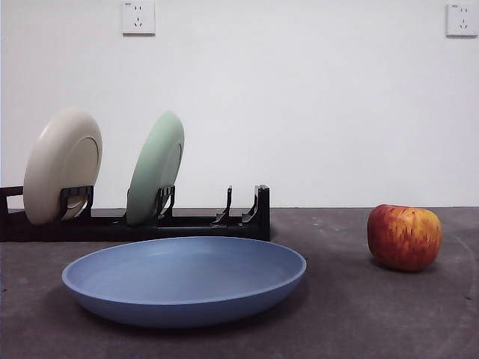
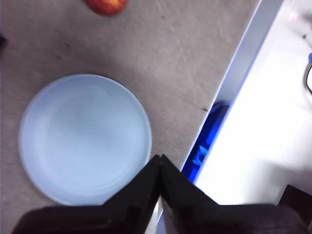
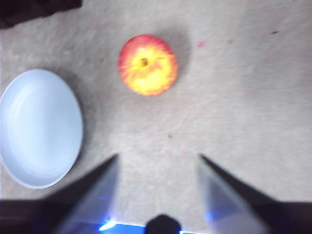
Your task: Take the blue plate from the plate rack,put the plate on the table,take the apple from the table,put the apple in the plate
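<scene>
Lying flat on the surface [image 1: 352, 314], before the rack [image 1: 187, 222]: blue plate [image 1: 184, 278], empty, ready for loading. Sitting apart from it, toward the far edge: apple [image 3: 147, 64]. Still short of apple, half open and opening for the grab: right pincer [image 3: 158, 163]. Moving fast, well above the table, closed, empty: left pincer [image 2: 160, 163].

Pale blue plate [image 1: 184, 278] flat on dark table [image 1: 352, 314] before black plate rack [image 1: 187, 221]; red-yellow apple [image 1: 404, 237] upright, apart.
</scene>
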Robot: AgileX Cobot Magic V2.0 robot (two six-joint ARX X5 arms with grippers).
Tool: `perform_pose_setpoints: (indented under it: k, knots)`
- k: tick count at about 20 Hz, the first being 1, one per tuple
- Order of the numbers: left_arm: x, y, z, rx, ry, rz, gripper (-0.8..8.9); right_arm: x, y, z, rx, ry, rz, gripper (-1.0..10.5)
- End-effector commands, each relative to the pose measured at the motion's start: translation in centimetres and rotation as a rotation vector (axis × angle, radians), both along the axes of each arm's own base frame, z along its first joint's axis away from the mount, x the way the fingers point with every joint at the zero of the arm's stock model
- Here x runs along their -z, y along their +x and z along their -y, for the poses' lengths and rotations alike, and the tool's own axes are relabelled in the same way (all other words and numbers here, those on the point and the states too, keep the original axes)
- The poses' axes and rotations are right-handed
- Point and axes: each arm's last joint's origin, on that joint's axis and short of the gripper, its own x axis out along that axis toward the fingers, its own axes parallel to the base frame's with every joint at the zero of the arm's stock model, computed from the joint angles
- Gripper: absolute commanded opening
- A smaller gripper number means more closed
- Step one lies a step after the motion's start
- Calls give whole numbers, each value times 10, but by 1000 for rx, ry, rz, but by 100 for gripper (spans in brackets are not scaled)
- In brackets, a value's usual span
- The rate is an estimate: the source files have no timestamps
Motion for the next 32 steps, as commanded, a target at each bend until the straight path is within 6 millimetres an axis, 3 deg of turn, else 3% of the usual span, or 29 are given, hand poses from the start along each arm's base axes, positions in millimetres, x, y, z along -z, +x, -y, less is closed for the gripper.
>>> perform_pose_setpoints:
  k: [1, 3, 6, 9, 13, 18, 25, 32]
  knots:
    - [-22, -12, -29, -66, -73, 42, -8, 3, 6, -8, -17, 19, -26, 487]
    - [-39, -22, -58, -136, -120, 89, -8, 9, 13, -17, -44, 22, -71, 521]
    - [-59, -37, -98, -217, -241, 142, -8, 24, 27, -29, -86, -29, -142, 722]
    - [-72, -51, -130, -258, -357, 154, -8, 41, 45, -41, -102, -116, -179, 730]
    - [-78, -60, -152, -287, -437, 156, -8, 58, 65, -49, -119, -124, -192, 730]
    - [-81, -66, -167, -317, -499, 145, -8, 77, 96, -61, -108, -120, -185, 730]
    - [-80, -63, -158, -318, -474, 139, -8, 81, 147, -73, -87, -218, -153, 729]
    - [-77, -59, -149, -310, -442, 138, -8, 120, 162, -94, -149, -280, -242, 724]
